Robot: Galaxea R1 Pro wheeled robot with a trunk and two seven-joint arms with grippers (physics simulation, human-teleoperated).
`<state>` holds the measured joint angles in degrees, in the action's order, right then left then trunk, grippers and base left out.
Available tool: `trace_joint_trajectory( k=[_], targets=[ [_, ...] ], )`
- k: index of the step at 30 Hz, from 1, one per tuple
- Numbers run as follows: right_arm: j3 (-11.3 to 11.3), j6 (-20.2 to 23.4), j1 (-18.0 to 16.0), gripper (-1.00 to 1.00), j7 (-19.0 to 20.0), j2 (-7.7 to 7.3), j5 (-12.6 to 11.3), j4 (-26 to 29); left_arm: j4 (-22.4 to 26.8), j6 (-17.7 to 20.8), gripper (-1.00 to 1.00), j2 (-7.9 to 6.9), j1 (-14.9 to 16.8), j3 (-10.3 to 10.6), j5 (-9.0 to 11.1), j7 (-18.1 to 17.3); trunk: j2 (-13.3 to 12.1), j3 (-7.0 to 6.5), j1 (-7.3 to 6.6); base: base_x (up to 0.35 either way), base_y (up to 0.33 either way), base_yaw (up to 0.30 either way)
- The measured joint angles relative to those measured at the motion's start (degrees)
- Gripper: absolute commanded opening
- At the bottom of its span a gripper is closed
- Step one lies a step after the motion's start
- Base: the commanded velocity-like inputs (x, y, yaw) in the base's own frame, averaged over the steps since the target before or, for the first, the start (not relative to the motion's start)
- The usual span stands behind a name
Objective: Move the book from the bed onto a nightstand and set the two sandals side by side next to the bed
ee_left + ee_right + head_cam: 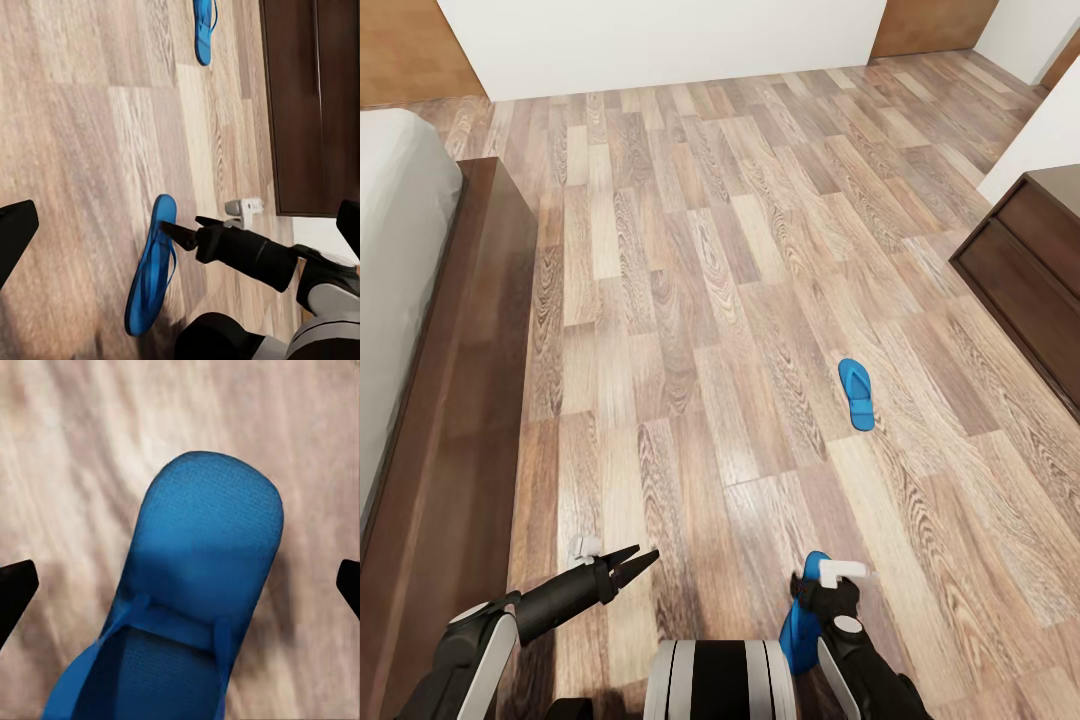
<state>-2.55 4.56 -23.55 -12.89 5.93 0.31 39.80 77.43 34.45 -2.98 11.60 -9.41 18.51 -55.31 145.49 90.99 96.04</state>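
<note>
The near sandal (202, 585) lies flat on the plank floor (690, 300) directly under my right tool (180, 232), whose fingers are spread wide, touching nothing. The second sandal (856, 393) lies well apart, toward the dark cabinet (1030, 280). Descending off-centre, I'd likely pinch only a strap and drag it askew.
</note>
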Motion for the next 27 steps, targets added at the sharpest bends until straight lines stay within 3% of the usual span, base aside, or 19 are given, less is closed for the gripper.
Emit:
trace_joint_trajectory(
  k=[4,7,27],
  targets=[
    [-2.3,0.1,0.0,1.00,5.4,-0.15,-0.1,1.2,0.0,0.0,1.00,0.00,0.0,0.0,0.0,0.0,0.0,0.00,0.00,0.000,0.000,0.000],
    [-2.8,0.1,0.0,1.00,6.5,-0.21,-0.1,1.5,0.0,0.0,1.00,0.00,0.0,0.0,0.0,0.0,0.0,0.00,0.00,0.000,0.000,0.000],
    [-3.2,0.9,0.0,1.00,7.5,-0.27,-0.6,1.8,0.0,0.0,1.00,0.00,0.0,0.0,0.0,0.0,0.0,0.00,0.00,0.000,0.000,0.000]
  ],
)
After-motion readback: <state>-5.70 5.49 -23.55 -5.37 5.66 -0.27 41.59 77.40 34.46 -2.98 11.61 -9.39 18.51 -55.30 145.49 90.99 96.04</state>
